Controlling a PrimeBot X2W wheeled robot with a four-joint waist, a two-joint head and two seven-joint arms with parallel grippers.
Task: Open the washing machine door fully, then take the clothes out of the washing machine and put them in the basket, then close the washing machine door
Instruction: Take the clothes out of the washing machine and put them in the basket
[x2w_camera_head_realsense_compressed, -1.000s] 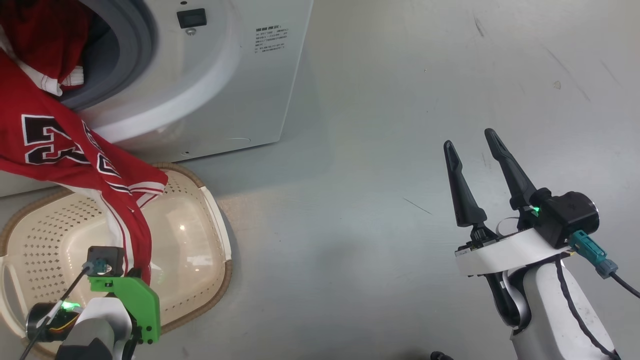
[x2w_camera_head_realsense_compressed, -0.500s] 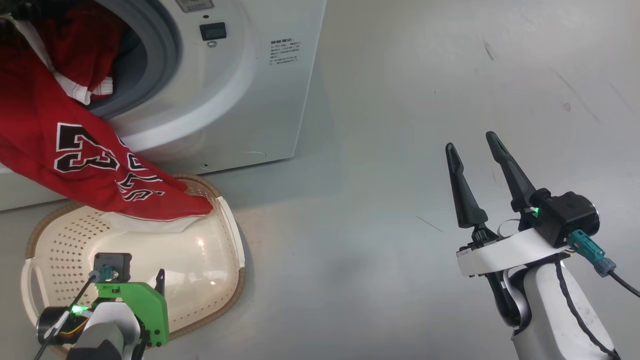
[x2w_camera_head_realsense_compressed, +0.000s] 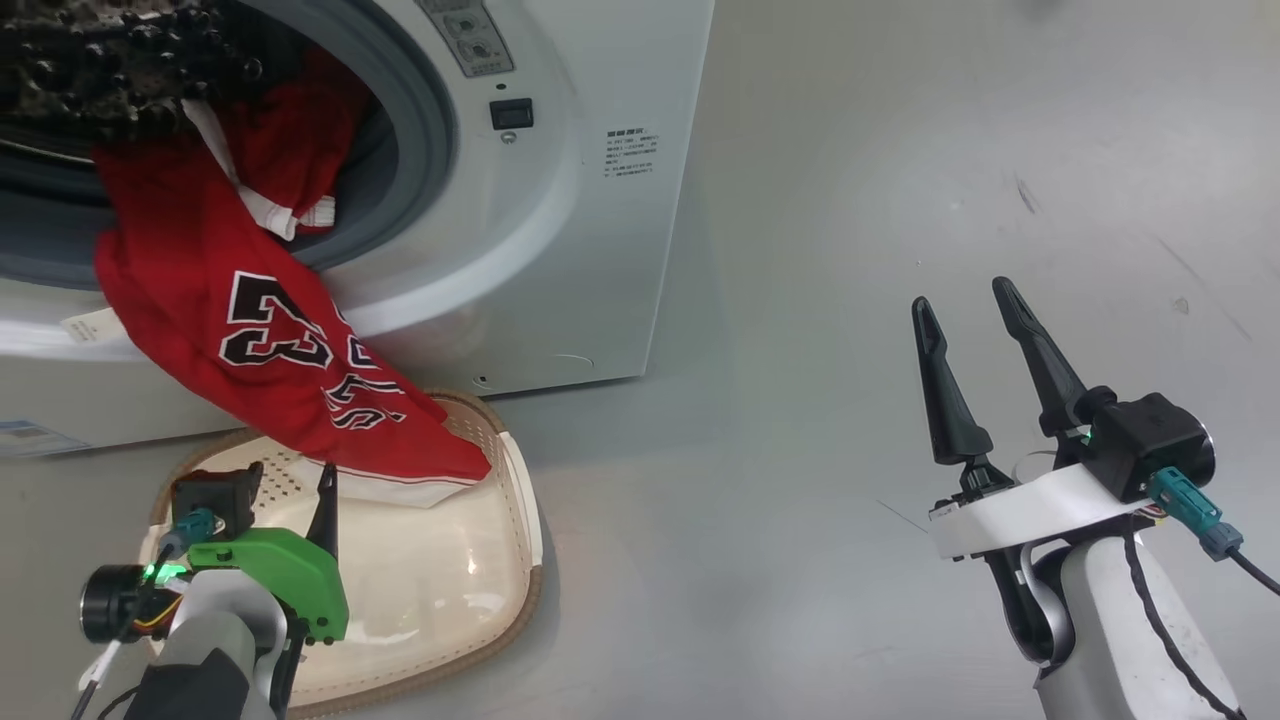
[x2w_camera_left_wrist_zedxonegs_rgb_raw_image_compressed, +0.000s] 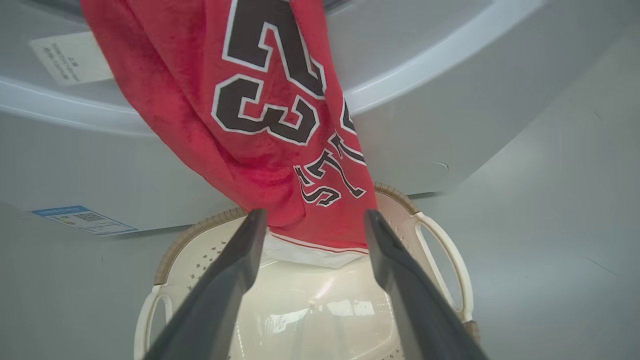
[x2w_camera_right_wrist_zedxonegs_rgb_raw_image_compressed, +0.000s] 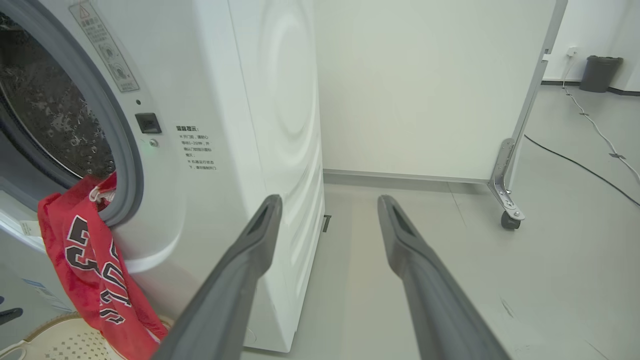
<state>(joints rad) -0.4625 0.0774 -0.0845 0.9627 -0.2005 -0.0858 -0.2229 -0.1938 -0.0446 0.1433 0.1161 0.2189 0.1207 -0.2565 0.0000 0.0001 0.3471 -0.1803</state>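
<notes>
As the left end effector (x2w_camera_left_wrist_zedxonegs_rgb_raw_image_compressed: 315, 215) and right end effector (x2w_camera_head_realsense_compressed: 962, 295) gape, red clothes (x2w_camera_head_realsense_compressed: 250, 330) drape into the perforated basket (x2w_camera_head_realsense_compressed: 430, 590).

Dark tapered gripper fingers (x2w_camera_head_realsense_compressed: 947, 400), white forearm (x2w_camera_head_realsense_compressed: 1110, 620), green left-wrist bracket (x2w_camera_head_realsense_compressed: 285, 580); teal connector (x2w_camera_head_realsense_compressed: 1185, 505), black cable (x2w_camera_head_realsense_compressed: 1255, 570), green lights (x2w_camera_head_realsense_compressed: 152, 573)

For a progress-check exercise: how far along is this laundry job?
Done: the washing machine stands open. In hand: a red jersey hangs out of it, hem in the basket; the left gripper, open, holds nothing. Left: free that jersey, fetch the other red garment inside, shut the door. The right gripper is open.
</notes>
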